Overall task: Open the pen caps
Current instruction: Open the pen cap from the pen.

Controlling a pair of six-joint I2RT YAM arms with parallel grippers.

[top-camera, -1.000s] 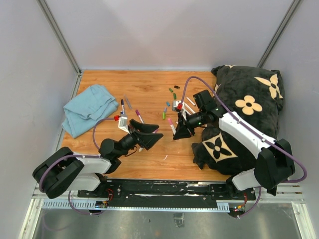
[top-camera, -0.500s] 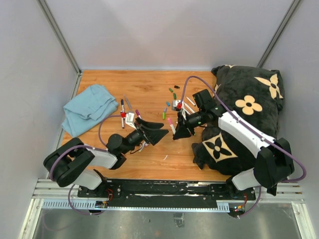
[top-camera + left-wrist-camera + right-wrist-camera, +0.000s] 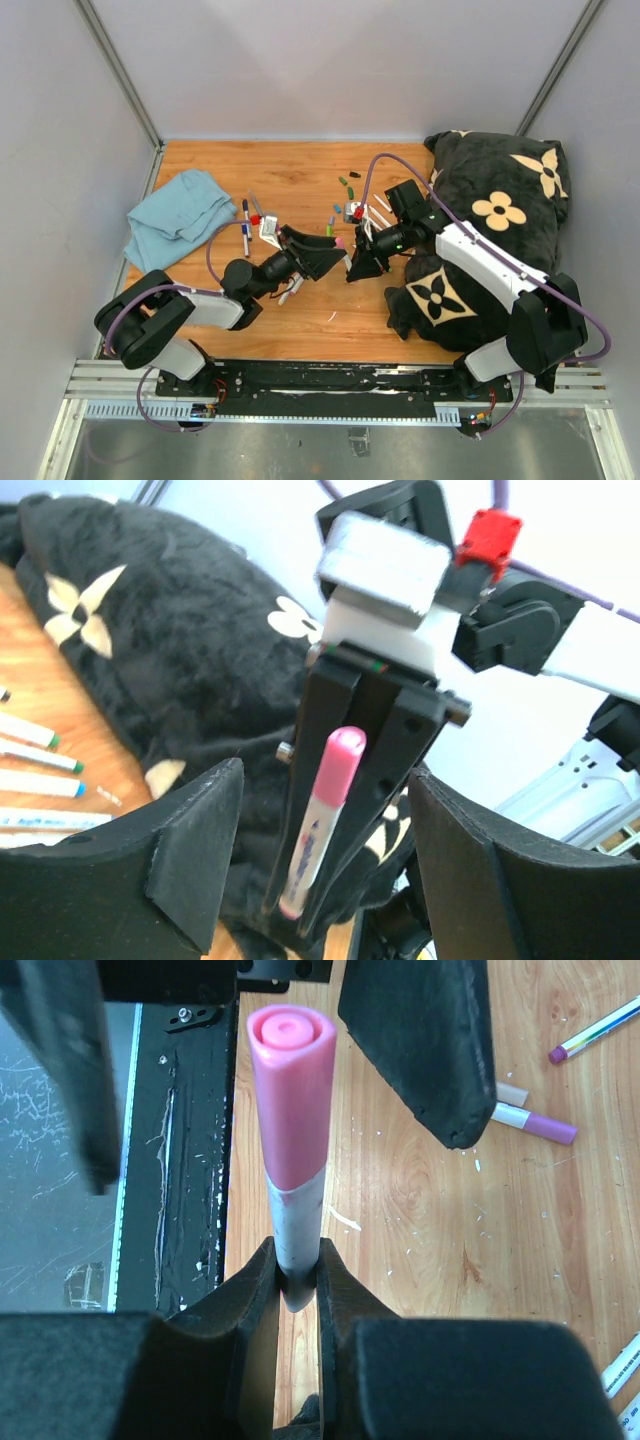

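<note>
My right gripper (image 3: 298, 1260) is shut on the white barrel of a marker (image 3: 305, 855), held up above the table. Its pink pen cap (image 3: 292, 1090) is on and points at my left gripper (image 3: 338, 258). That gripper is open, with one finger (image 3: 430, 1040) on each side of the pink cap (image 3: 340, 765) and a gap on both sides. From above the two grippers meet at mid-table, where the cap (image 3: 340, 242) shows between them. Loose pen caps in green (image 3: 343, 182) and black (image 3: 355, 174) lie on the wood behind them.
A blue cloth (image 3: 178, 217) lies at the left. A black flower-patterned pillow (image 3: 500, 210) fills the right side under the right arm. Other markers lie beside the cloth (image 3: 245, 215) and by the pillow (image 3: 30, 750). A purple-capped marker (image 3: 535, 1123) lies on the wood.
My left arm has moved a little to the right until its fingers flank the pink cap, and they have narrowed a little. The right gripper has kept still with the marker.
</note>
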